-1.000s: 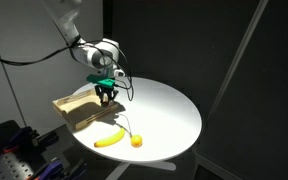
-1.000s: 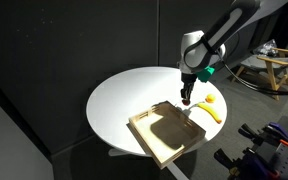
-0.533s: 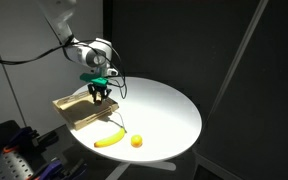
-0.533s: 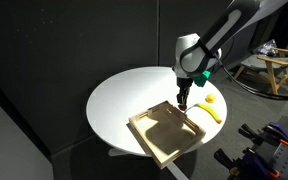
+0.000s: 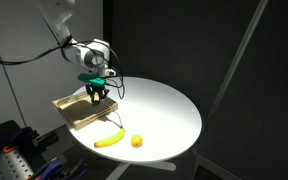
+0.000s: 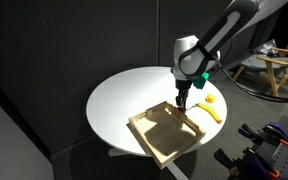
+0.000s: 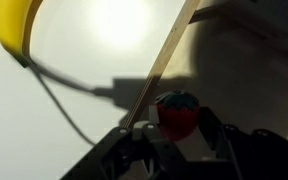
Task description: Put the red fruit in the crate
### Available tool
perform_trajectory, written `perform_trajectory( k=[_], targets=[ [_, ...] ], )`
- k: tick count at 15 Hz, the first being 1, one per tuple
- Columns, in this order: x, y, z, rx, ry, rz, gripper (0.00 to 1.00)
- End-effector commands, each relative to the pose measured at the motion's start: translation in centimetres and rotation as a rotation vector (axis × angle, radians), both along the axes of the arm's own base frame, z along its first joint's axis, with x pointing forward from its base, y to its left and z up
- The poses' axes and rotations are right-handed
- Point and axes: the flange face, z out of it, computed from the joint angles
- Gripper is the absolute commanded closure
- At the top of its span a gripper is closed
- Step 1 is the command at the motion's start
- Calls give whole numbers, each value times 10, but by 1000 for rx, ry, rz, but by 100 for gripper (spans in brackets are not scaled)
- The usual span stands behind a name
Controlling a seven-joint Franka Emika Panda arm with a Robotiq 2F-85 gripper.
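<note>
the gripper [image 7: 178,126], fingers closed around the red fruit [image 7: 177,112], hangs over the crate [image 7: 170,52], with the fruit just inside its low wall. in both exterior views the gripper [image 5: 97,95] [image 6: 182,101] is above the crate's [image 5: 66,103] [image 6: 144,140] inner corner, and the crate sits at the round tabletop's [image 5: 164,105] edge. a banana [image 5: 108,140] and a small orange fruit [image 5: 136,141] lie just outside that wall, near the same edge. the tabletop's opposite half lies open.

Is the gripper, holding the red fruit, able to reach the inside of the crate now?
Probably yes: the gripper hangs above the wall of the crate with the red fruit, and nothing stands between.
</note>
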Motion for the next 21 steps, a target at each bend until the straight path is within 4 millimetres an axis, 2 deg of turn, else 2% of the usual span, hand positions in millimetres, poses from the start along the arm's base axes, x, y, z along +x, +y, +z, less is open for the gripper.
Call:
perform_trajectory(
  k=[1, 9, 10, 16, 21],
  targets=[
    [0, 0, 0, 0, 1, 0, 55],
    [0, 0, 0, 0, 1, 0, 55],
    [1, 0, 0, 0, 1, 0, 80],
    [2, 10, 14, 7, -43, 26, 80],
    [3, 32, 21, 5, -105, 62, 80]
  ],
)
